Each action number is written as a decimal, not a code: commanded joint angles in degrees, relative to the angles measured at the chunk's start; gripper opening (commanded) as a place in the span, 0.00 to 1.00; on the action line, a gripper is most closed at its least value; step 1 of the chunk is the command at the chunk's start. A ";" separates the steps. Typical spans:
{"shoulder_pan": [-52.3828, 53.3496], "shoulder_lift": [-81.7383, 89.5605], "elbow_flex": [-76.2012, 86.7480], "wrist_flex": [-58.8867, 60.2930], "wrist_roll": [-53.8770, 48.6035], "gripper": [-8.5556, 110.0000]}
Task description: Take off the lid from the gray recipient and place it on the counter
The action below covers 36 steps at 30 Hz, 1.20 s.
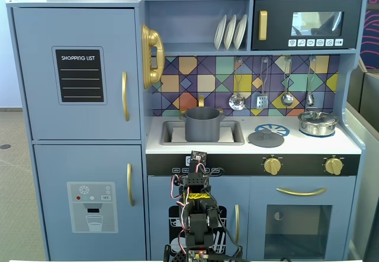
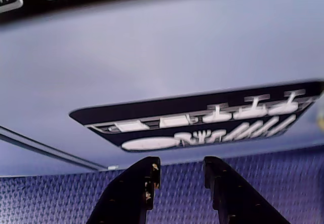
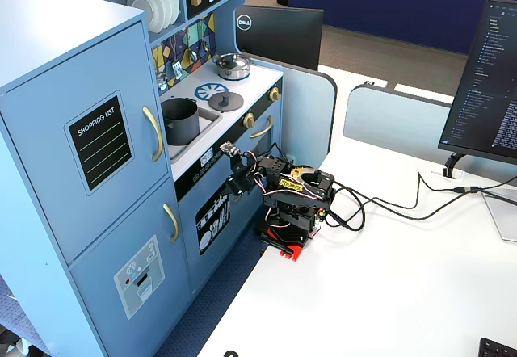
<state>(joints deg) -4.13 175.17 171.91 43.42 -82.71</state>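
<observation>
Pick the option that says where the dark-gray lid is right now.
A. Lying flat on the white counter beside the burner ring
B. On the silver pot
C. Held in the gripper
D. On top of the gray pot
A: in both fixed views the lid lies flat on the counter, the gray pot stands open in the sink, and the gripper holds nothing.
</observation>
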 commanded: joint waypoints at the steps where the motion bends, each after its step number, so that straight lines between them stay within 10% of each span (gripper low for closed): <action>1: 0.62 1.76 0.00 5.27 0.70 0.07; 13: 3.08 6.94 0.09 42.71 -12.83 0.08; 36: 4.57 6.94 0.09 44.21 -3.96 0.10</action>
<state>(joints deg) -0.35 182.46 171.12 77.87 -88.42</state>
